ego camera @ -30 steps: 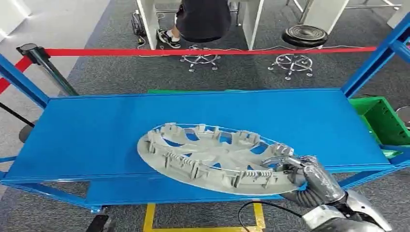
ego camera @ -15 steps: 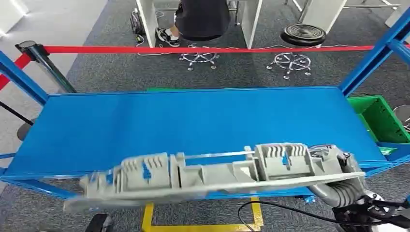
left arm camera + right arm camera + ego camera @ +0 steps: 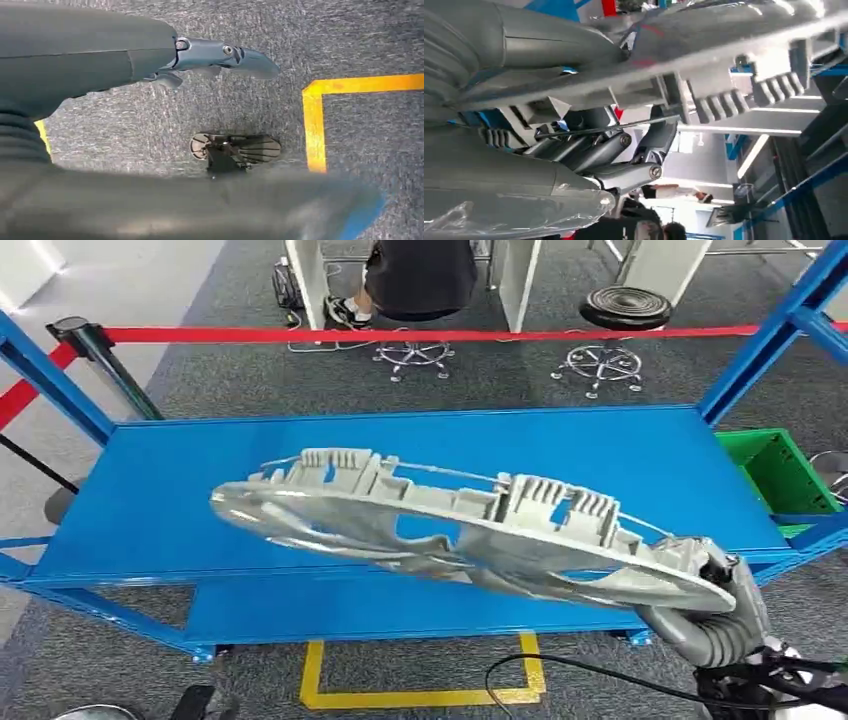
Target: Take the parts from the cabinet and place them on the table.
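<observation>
A blue shelf (image 3: 300, 480) of the cabinet spans a grey-carpeted workshop, a red barrier tape (image 3: 430, 334) and a seated person (image 3: 418, 275) beyond. The right hand (image 3: 715, 585) grips a silver wheel cover (image 3: 450, 530) by its rim, fingers (image 3: 624, 145) curled around the edge, lifting it tilted clear above the shelf. The left hand (image 3: 220, 52) hangs over the floor holding nothing, fingers loosely extended. The removal step appears under way; next it likely calls for carrying the cover to the bench.

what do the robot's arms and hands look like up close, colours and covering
The right hand has a grey ribbed flexible wrist cover, silver arm shells and a black cable looping beside it. The left hand shows a smooth dark grey cover and blue-grey metallic fingers with small round pivot screws.
</observation>
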Tool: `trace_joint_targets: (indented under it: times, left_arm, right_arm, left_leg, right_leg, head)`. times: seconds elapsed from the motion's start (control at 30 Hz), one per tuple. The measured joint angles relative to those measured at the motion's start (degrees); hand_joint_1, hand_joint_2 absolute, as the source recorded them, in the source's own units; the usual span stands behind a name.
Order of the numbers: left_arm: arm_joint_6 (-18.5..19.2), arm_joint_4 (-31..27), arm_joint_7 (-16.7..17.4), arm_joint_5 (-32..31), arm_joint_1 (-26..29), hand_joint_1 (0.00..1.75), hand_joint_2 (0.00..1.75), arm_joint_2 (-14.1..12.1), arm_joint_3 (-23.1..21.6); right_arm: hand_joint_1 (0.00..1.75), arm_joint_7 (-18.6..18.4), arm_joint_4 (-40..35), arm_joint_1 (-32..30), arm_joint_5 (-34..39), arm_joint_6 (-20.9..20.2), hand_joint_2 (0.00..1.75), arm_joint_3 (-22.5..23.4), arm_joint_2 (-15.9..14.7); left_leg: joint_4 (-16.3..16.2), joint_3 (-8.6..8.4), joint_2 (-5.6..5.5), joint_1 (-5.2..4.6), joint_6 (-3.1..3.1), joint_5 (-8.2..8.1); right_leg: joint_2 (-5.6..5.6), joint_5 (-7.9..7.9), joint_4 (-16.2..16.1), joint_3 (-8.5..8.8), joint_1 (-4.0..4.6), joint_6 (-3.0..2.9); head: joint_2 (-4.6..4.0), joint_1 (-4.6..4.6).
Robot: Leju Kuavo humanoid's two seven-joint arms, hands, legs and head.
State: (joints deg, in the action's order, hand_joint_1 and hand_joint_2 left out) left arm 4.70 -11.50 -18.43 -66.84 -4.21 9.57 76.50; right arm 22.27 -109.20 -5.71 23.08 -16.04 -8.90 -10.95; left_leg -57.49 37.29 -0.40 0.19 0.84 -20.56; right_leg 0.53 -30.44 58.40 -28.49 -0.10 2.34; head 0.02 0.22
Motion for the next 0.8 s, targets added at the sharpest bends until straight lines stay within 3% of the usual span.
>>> trace_joint_targets:
  times: [0.07,0.1,0.13,0.17,0.23,0.27,0.3,0.33,0.4,0.43,0.47,0.57,0.6,0.63,0.7,0.73,0.77,0.8]
  left_arm:
    - [-0.79,0.00,0.28,-0.35,0.13,0.00,1.75,0.00,-0.35]
    - [-0.94,0.00,0.28,0.04,0.15,0.00,1.75,-0.07,-0.33]
    - [-0.42,0.00,-0.08,0.59,0.17,0.00,1.75,-0.04,-0.31]
    - [0.11,0.00,-0.64,1.03,0.17,0.00,1.75,0.02,-0.31]
    - [0.24,0.00,-1.22,1.44,0.17,0.00,1.75,0.02,-0.33]
    - [-0.44,0.00,-1.18,1.53,0.21,0.00,1.75,0.02,-0.33]
    - [-1.00,0.00,-0.88,1.64,0.26,0.00,1.75,0.02,-0.31]
    - [-0.96,0.00,-0.40,1.84,0.25,0.00,1.75,0.02,-0.29]
    - [-0.39,0.00,-0.17,1.95,0.18,0.00,1.75,-0.04,-0.24]
    - [-0.17,0.00,-0.09,2.03,0.12,0.00,1.75,-0.07,-0.22]
    - [0.00,0.00,0.18,2.12,0.10,0.00,1.75,-0.04,-0.17]
    - [0.72,0.00,0.92,2.21,0.06,0.00,1.75,0.00,-0.11]
    - [0.90,0.00,1.03,2.19,0.11,0.00,1.75,0.18,-0.07]
    - [0.92,0.00,1.09,2.19,0.10,0.00,1.75,0.05,-0.04]
    - [1.14,0.00,1.05,2.54,0.08,0.00,1.75,-0.04,0.02]
    - [1.14,0.00,1.07,2.60,0.08,0.00,1.75,-0.07,0.07]
    - [0.75,0.00,1.31,2.52,0.10,0.00,1.75,-0.07,0.09]
    - [-0.17,0.00,1.59,2.04,0.14,0.00,1.75,-0.04,0.09]
  right_arm:
    - [1.75,0.09,-0.07,-0.20,-0.37,0.02,1.75,0.13,0.11]
    - [1.75,0.07,-0.20,-0.25,-0.52,0.02,1.75,0.26,0.11]
    - [1.75,0.07,-0.30,-0.42,-0.68,0.09,1.75,0.33,0.15]
    - [1.75,0.02,-0.37,-0.67,-0.74,0.28,1.75,0.33,0.22]
    - [1.75,0.02,-0.50,-1.15,-1.27,0.81,1.75,0.39,0.31]
    - [1.75,0.02,-0.57,-1.53,-1.95,1.23,1.75,0.39,0.31]
    - [1.75,0.02,-0.72,-1.94,-2.65,1.58,1.75,0.39,0.31]
    - [1.75,0.04,-0.87,-2.25,-3.22,1.84,1.75,0.42,0.31]
    - [1.75,0.00,-1.33,-2.55,-4.07,2.12,1.75,0.42,0.31]
    - [1.75,-0.07,-1.53,-2.60,-4.13,2.27,1.75,0.48,0.28]
    - [1.75,-0.24,-1.64,-2.70,-4.06,2.25,1.75,0.57,0.28]
    - [1.75,-0.68,-1.77,-2.95,-3.93,2.23,1.75,0.85,0.20]
    - [1.75,-0.77,-1.79,-3.18,-3.91,2.25,1.75,1.02,0.07]
    - [1.75,-0.85,-1.79,-3.21,-3.74,2.25,1.75,1.29,0.07]
    - [1.75,-1.14,-1.79,-3.30,-2.93,2.16,1.75,1.55,0.04]
    - [1.75,-1.27,-1.77,-3.47,-2.71,2.03,1.75,1.60,0.04]
    - [1.75,-1.35,-1.77,-3.70,-2.51,1.88,1.75,1.71,0.04]
    - [1.75,-1.40,-1.77,-3.94,-2.43,1.84,1.75,1.81,0.04]
  left_leg:
    - [0.45,0.02,-0.01,0.17,0.84,0.55]
    - [-0.22,0.43,0.02,0.24,1.14,-0.75]
    - [-2.73,1.42,0.01,0.22,1.41,-3.31]
    - [-7.21,3.15,0.02,0.28,1.65,-6.22]
    - [-16.30,6.49,0.02,0.27,1.89,-10.06]
    - [-17.57,6.68,0.02,0.27,1.91,-9.98]
    - [-16.41,5.53,0.02,0.26,1.80,-8.66]
    - [-13.17,3.41,0.02,0.25,1.59,-6.71]
    - [-3.24,-2.49,0.02,0.15,0.89,-3.14]
    - [-0.66,-4.47,0.00,-0.12,0.55,-3.72]
    - [-0.11,-4.37,-0.01,-0.09,0.44,-3.74]
    - [0.70,-3.98,-0.01,-0.03,-0.67,-3.88]
    - [1.07,-4.05,0.10,0.29,-1.20,-3.42]
    - [1.07,-3.90,0.12,0.32,-1.43,-3.29]
    - [1.05,-3.51,0.16,0.26,-1.78,-3.02]
    - [1.02,-3.24,0.17,0.25,-1.79,-2.84]
    - [0.99,-2.98,0.17,0.25,-1.74,-2.65]
    - [0.97,-2.76,0.17,0.27,-1.67,-2.43]
  right_leg:
    - [-0.06,0.80,-0.38,-0.27,-0.12,-1.32]
    - [-0.20,1.17,-0.39,-0.14,-0.23,-1.81]
    - [-0.20,1.49,-0.37,-0.45,-0.25,-2.24]
    - [-0.22,1.81,-0.35,-0.84,-0.23,-2.34]
    - [-0.25,2.24,-0.29,-1.51,-0.15,-2.39]
    - [-0.26,2.34,-0.28,-1.65,-0.10,-2.41]
    - [-0.25,2.40,-0.27,-1.73,-0.08,-2.36]
    - [-0.23,2.43,-0.27,-1.72,-0.06,-2.31]
    - [-0.16,2.42,-0.26,-1.59,-0.06,-2.18]
    - [-0.09,2.34,-0.14,-1.94,0.28,-1.80]
    - [-0.09,2.53,-0.12,-2.32,0.27,-1.45]
    - [-0.05,2.83,-0.25,-2.20,0.21,-0.39]
    - [-0.06,1.95,0.33,-2.74,0.12,-0.04]
    - [-0.19,0.05,2.42,-3.47,0.13,0.28]
    - [-0.19,-4.78,11.38,-7.01,-0.16,0.77]
    - [-0.19,-6.43,15.45,-8.70,-0.17,0.94]
    - [-0.19,-6.82,17.53,-9.51,-0.20,1.09]
    - [-0.19,-5.60,16.41,-8.75,-0.27,1.17]
  head:
    - [0.00,0.00]
    - [0.00,-0.11]
    - [0.00,-0.37]
    - [0.00,-0.37]
    - [0.00,-0.42]
    - [0.00,-0.35]
    - [0.00,-0.37]
    - [0.00,-0.37]
    - [0.00,-0.39]
    - [0.00,-0.37]
    - [0.00,-0.28]
    - [0.00,-0.33]
    - [0.00,-0.31]
    - [0.00,-0.05]
    - [0.00,-0.07]
    - [0.00,-0.04]
    - [0.00,-0.04]
    - [0.00,-0.02]
